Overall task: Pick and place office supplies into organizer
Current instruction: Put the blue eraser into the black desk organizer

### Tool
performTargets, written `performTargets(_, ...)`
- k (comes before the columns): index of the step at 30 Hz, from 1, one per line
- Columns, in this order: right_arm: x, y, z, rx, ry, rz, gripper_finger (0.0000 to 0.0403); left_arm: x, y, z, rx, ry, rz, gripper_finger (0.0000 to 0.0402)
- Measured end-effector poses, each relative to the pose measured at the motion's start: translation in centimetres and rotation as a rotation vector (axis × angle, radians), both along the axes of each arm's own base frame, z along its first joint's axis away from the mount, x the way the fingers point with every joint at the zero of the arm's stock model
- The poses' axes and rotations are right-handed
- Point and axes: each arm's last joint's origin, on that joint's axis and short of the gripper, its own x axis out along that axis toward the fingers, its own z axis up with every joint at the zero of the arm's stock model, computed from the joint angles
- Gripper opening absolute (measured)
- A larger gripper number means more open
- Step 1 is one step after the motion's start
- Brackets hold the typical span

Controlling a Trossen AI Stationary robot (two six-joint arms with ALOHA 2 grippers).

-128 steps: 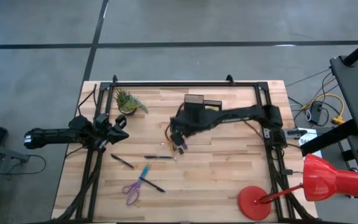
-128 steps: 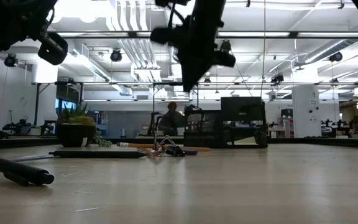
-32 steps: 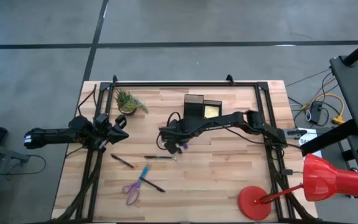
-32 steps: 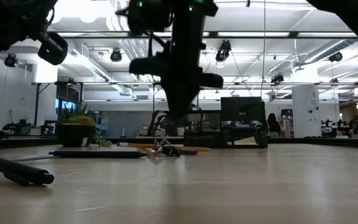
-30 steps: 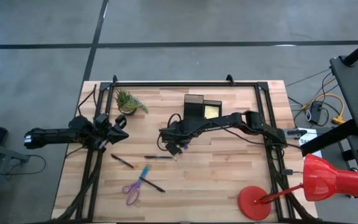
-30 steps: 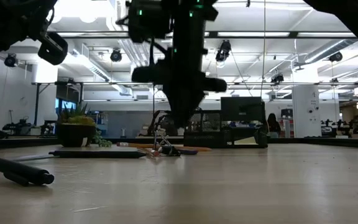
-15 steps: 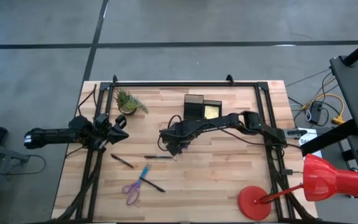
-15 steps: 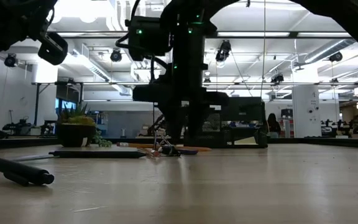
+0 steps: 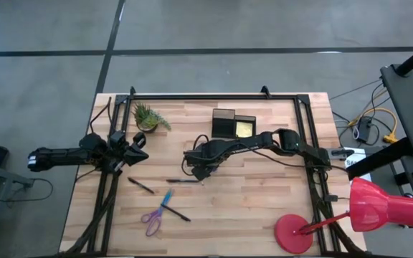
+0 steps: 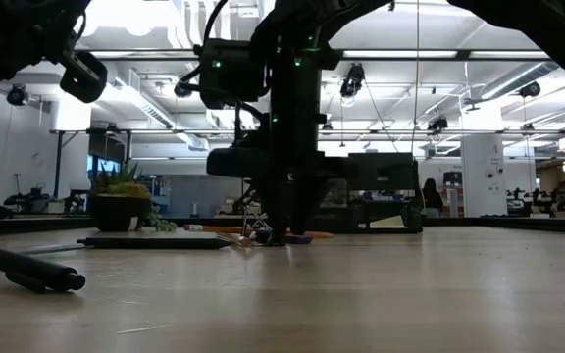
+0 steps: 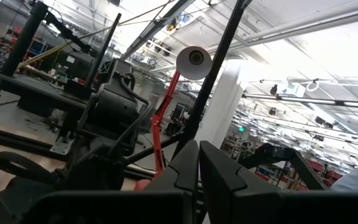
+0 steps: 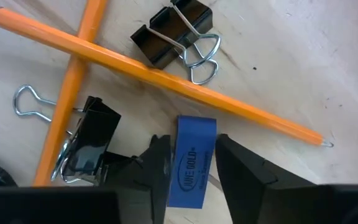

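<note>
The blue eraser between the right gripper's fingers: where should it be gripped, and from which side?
Grip the blue eraser across its two long edges, coming straight down from above. It lies flat on the table, and the right gripper already has one open finger along each long edge, clear of the pencils beside it.

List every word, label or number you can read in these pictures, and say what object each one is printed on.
"UHF GOLD": white print on the blue eraser lying between the right gripper fingers.
A smaller second line under it is too small to read.
Pencils and binder clips: no print visible.
High, low and left wrist views: nothing legible.
</note>
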Motion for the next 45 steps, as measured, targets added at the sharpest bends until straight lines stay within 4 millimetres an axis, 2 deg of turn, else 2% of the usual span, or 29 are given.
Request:
performTargets(8,0.0,0.0,0.0,-0.002,0.005,0.030,0.0061,0.0,0.0,0.0,0.000,0.001,0.000,0.0000)
performTargets(27,0.0,0.0,0.7,0.006,-0.002,0.026,0.0056,0.0,0.0,0.0,0.000,0.001,0.000,0.0000)
performTargets(40,1.3,-0.2,4.8,-0.023,-0.083,0.038,0.0056,0.0,0.0,0.0,0.000,0.002,0.000,0.0000)
performTargets(45,1.4,-0.6,7.6,-0.102,-0.105,0.044,0.0056,0.0,0.0,0.0,0.000,0.002,0.000,0.0000)
